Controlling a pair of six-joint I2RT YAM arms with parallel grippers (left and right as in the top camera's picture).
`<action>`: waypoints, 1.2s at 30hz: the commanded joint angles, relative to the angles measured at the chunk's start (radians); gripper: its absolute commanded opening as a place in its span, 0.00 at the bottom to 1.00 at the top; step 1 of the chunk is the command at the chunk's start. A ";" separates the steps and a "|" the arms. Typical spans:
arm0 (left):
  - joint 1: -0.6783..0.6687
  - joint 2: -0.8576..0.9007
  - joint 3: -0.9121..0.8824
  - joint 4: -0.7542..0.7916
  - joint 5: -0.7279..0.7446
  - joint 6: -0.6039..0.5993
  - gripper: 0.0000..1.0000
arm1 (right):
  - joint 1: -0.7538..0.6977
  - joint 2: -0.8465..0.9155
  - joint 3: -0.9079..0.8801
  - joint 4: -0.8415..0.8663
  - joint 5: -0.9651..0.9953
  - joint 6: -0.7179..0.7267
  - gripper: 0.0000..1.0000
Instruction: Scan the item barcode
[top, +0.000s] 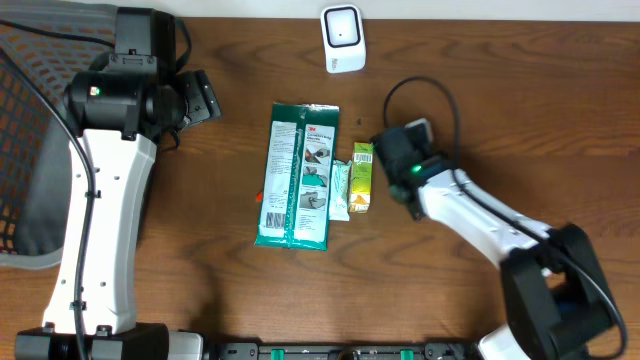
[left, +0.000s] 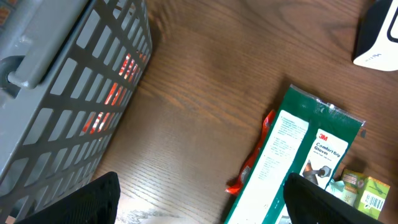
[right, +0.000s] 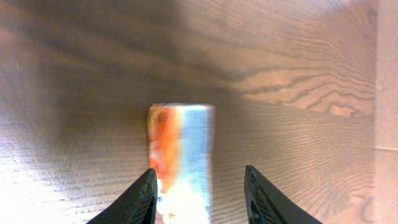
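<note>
The white barcode scanner (top: 343, 38) stands at the table's far edge; its corner (left: 379, 37) shows in the left wrist view. A small green box (top: 362, 178) lies on the table beside a pale packet (top: 339, 190) and a large green 3M pack (top: 297, 175). My right gripper (top: 382, 172) is at the box's right side. In the right wrist view a different, orange-and-white item sits blurred ahead of the fingers. The jaws are open, with a gap on the right side. My left gripper (top: 203, 100) hovers open and empty, left of the 3M pack (left: 298, 162).
A grey mesh basket (top: 30, 150) sits at the left edge, with something red showing inside it (left: 115, 93). A red wrapper (left: 252, 165) pokes out from under the 3M pack. The right arm's cable (top: 420, 95) loops over the table behind the wrist.
</note>
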 joint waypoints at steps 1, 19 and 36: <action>0.003 0.003 0.005 -0.003 -0.013 0.017 0.85 | -0.067 -0.076 0.070 -0.038 -0.135 0.010 0.40; 0.003 0.003 0.005 -0.003 -0.013 0.017 0.85 | -0.334 -0.103 0.069 -0.148 -0.742 -0.147 0.55; 0.003 0.003 0.005 -0.003 -0.013 0.017 0.85 | -0.334 0.024 0.035 -0.088 -0.681 -0.159 0.52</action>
